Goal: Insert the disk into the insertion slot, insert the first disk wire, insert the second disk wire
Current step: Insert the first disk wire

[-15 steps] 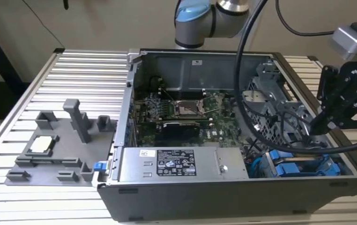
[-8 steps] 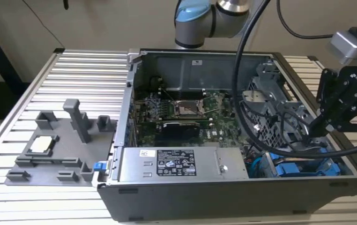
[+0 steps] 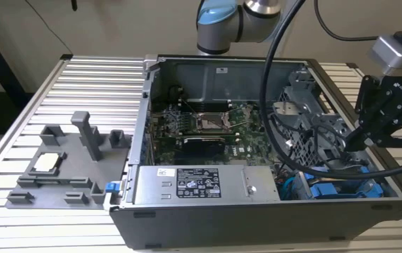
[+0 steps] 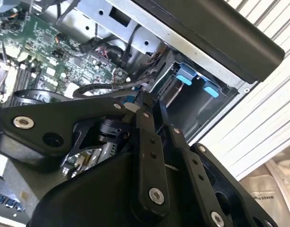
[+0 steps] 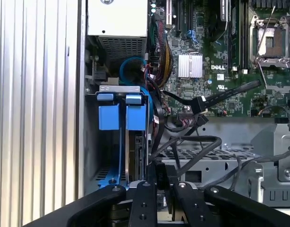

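Closed at the gripper (image 5: 159, 171): black fingers (image 5: 144, 198) drawn together to one narrow tip in both wrist views. Possibly pinching one of the dark cables (image 5: 192, 144), but too crowded at the tip to tell. Poised just above the near corner of the computer case (image 3: 257, 221) on the exterior view's right, beside the insertion slot (image 5: 91, 151).

Seated in that slot, standing on edge: the disk (image 5: 135, 153), a thin dark slab from this angle, clipped in its bright blue carrier frame. Two blue tabs (image 5: 108, 116) side by side at the slot's open end, with a blue rail running down just beside the slab. Grey sheet-metal walls on either side.

Farther into the case: perforated cage (image 3: 306, 124), then green motherboard (image 3: 208, 126) with a bare socket. Along the near wall, to the exterior view's left of the slot: grey power-supply box (image 3: 194, 184) with a white sticker. Outside the case, on the slatted table (image 3: 88, 79): a grey fixture plate (image 3: 60, 163), well apart from the gripper.
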`<state>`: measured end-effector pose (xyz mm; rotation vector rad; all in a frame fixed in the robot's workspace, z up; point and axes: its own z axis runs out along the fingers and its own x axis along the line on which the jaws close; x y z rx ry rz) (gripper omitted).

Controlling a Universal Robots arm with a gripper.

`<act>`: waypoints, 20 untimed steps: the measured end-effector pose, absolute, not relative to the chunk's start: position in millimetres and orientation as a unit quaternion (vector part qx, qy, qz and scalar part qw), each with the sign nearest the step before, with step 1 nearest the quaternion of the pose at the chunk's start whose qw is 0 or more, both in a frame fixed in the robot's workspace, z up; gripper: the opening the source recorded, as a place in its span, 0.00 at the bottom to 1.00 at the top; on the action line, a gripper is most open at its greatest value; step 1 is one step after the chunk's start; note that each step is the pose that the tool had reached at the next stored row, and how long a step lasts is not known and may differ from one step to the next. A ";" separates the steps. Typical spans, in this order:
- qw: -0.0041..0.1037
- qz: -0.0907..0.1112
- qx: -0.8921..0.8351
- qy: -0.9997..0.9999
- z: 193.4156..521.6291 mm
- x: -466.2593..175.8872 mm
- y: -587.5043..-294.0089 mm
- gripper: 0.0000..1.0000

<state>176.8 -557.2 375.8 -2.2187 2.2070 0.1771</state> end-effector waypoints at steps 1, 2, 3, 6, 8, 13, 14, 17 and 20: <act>0.008 0.061 -0.708 0.704 375.9 176.8 -557.8 0.20; 0.012 0.065 -0.708 0.704 375.9 176.7 -558.7 0.20; 0.015 0.068 -0.707 0.703 375.9 176.7 -559.8 0.20; 0.017 0.070 -0.707 0.703 375.9 177.0 -565.9 0.20; 0.017 0.070 -0.707 0.703 375.8 177.2 -570.9 0.20; 0.018 0.071 -0.707 0.704 375.4 177.4 -583.3 0.20; 0.018 0.071 -0.706 0.704 375.4 177.5 -585.7 0.20; 0.018 0.071 -0.706 0.705 375.0 177.6 -591.2 0.20; 0.034 0.087 -0.705 0.703 374.4 177.7 -592.3 0.20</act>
